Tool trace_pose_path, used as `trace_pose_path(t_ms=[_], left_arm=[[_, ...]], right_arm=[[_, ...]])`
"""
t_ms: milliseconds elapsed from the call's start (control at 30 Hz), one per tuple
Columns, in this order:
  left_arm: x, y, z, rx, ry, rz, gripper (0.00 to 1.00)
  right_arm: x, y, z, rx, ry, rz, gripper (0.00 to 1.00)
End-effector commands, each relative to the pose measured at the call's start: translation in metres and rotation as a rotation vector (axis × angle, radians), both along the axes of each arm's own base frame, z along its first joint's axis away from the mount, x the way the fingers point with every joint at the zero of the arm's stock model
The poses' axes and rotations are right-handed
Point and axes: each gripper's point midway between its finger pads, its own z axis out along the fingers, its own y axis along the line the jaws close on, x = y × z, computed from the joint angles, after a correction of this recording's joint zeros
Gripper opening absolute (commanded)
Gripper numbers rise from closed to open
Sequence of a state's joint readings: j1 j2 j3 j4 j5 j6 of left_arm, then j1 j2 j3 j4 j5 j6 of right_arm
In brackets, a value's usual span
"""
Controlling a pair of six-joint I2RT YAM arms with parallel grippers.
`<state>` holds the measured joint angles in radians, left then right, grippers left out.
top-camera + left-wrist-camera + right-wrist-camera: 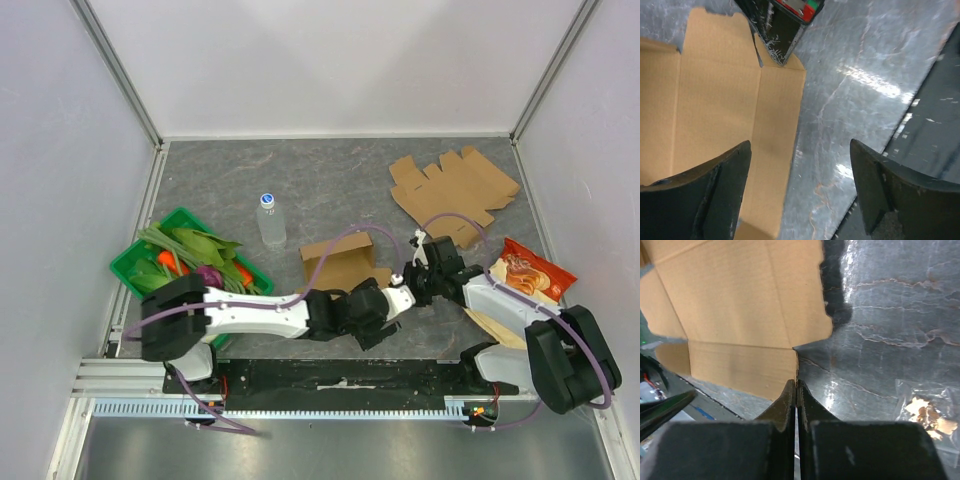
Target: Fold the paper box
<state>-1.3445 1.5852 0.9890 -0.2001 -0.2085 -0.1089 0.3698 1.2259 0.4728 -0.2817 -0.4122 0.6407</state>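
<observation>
Because my right gripper (797, 383) is clenched on only a thin flap edge of the paper box (338, 262), lying mid-table beside both grippers, a hard pull may tear it or slip off. My left gripper (800, 150) hangs spread, holding nothing, so nothing braces the panel. Both my wrist views show that pinch; only overhead shows the raised wall and, farther, a flat cardboard blank (452, 188).

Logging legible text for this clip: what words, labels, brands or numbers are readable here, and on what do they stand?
No text can be read in any view.
bottle: the label shows a mark, too small to read.
snack bag: the front is printed, but too blurred to make out letters.
paper box and flat cardboard sheet: plain, no print showing.
</observation>
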Motion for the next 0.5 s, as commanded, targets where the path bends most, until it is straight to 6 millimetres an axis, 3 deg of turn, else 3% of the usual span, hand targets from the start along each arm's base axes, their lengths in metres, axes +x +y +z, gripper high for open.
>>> trace_pose_path(t_ms=[0, 100, 267, 367, 467], left_arm=[[0.024, -0.009, -0.010, 0.145, -0.230, -0.019, 0.88], [0.026, -0.009, -0.017, 0.221, -0.315, -0.037, 0.89], [0.056, 0.005, -0.009, 0.336, -0.516, 0.084, 0.82], [0.067, 0.008, -0.006, 0.382, -0.600, 0.111, 0.69], [0.068, 0.006, -0.006, 0.391, -0.611, 0.109, 0.39]], right_arm=[[0.013, 0.014, 0.030, 0.085, -0.036, -0.027, 0.00], [0.015, 0.014, 0.051, 0.109, -0.039, -0.039, 0.00], [0.004, 0.018, 0.064, 0.163, 0.011, -0.010, 0.00], [0.000, 0.019, 0.071, 0.189, 0.025, 0.005, 0.00], [0.002, 0.014, 0.076, 0.154, 0.001, 0.010, 0.00]])
